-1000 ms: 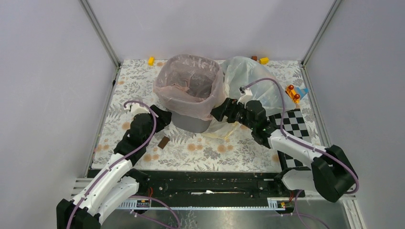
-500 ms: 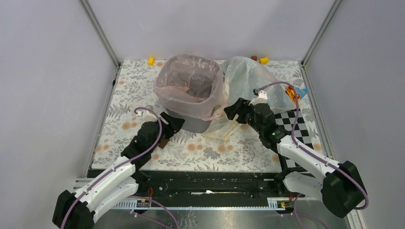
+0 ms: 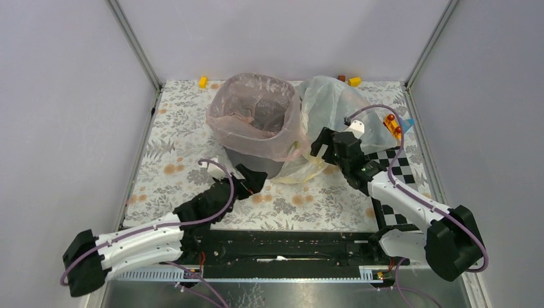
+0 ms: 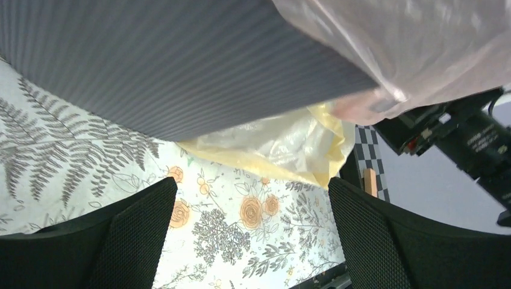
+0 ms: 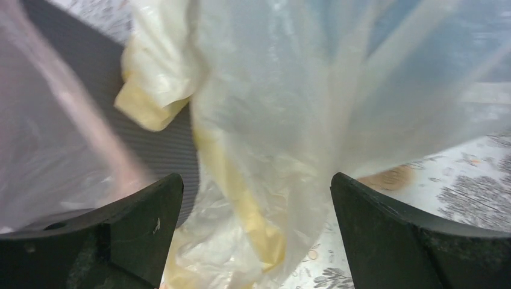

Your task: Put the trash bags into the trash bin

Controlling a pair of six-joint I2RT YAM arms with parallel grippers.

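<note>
The trash bin [image 3: 258,167] stands at mid-back of the table, dark grey, lined with the pale pink trash bag [image 3: 253,119], whose edge is folded over the rim. My left gripper [image 3: 254,179] is open and empty, low at the bin's front base. In the left wrist view the gripper [image 4: 250,192] faces the bin wall [image 4: 150,60] with the pink film [image 4: 410,42] above. My right gripper [image 3: 324,144] is open, just right of the bin. In the right wrist view the gripper [image 5: 256,180] faces the clear bag [image 5: 289,108], with pink film [image 5: 48,150] at left.
The clear bag with the cream-yellow band [image 3: 333,106] lies against the bin's right side, and the band [image 4: 271,144] trails to the front. A checkerboard [image 3: 396,168], an orange toy [image 3: 392,125], and small blocks [image 3: 203,81] [image 3: 353,81] sit near the edges. Enclosure walls surround the table.
My left arm swung right and stretched low to the bin's front base. My right gripper drew back to the right, away from the bin's side. The bags and bin stayed put.
</note>
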